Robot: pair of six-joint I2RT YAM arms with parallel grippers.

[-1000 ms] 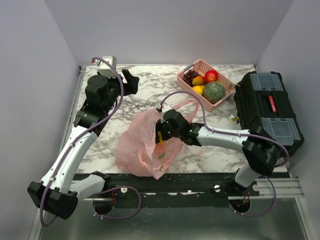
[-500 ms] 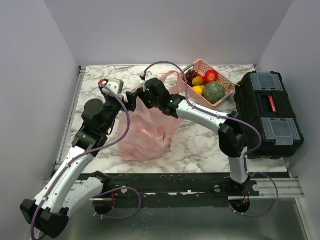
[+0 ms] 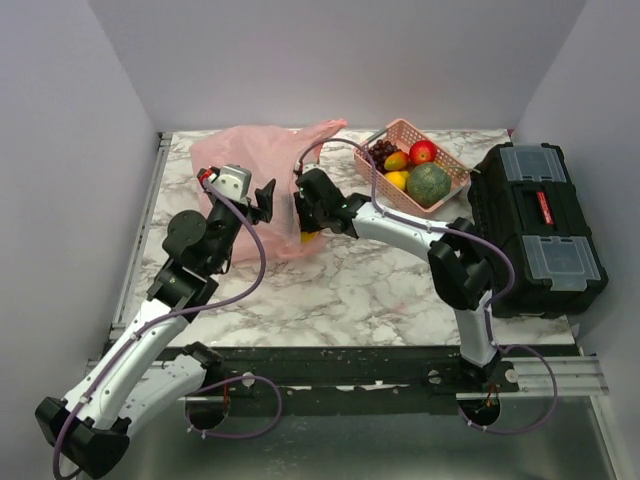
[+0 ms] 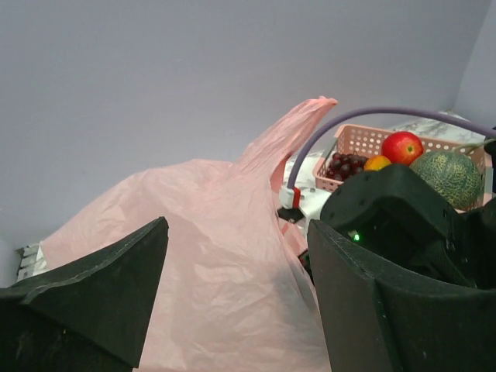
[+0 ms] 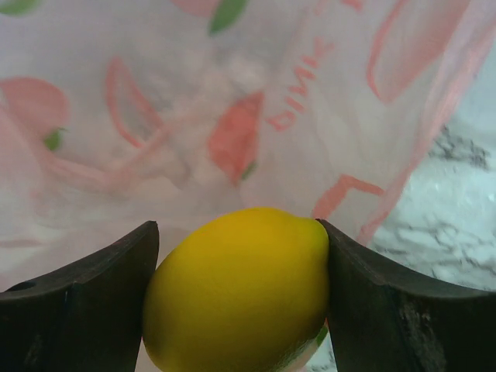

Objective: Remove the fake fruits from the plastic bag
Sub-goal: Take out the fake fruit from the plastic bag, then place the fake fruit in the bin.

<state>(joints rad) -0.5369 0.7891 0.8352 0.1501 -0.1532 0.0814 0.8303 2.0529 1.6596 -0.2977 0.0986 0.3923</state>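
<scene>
We note the right gripper (image 5: 236, 232) clamped on a yellow fruit (image 5: 236, 291) just in front of the plastic bag (image 3: 245, 160), film lying beyond the fingertips, while the left gripper (image 4: 236, 248) stands wide, empty, facing the bag's near side.

Left arm (image 3: 140, 335) and right arm (image 3: 395, 228): same build, white tube links, black joint housings, matte black wedge fingers (image 4: 93, 302). Lilac cable (image 3: 260, 255) along each, slack loops just below the base rail (image 3: 350, 364). Grey camera box (image 3: 228, 181) with red dot on left wrist; green LED (image 4: 355, 235) on right wrist.
</scene>
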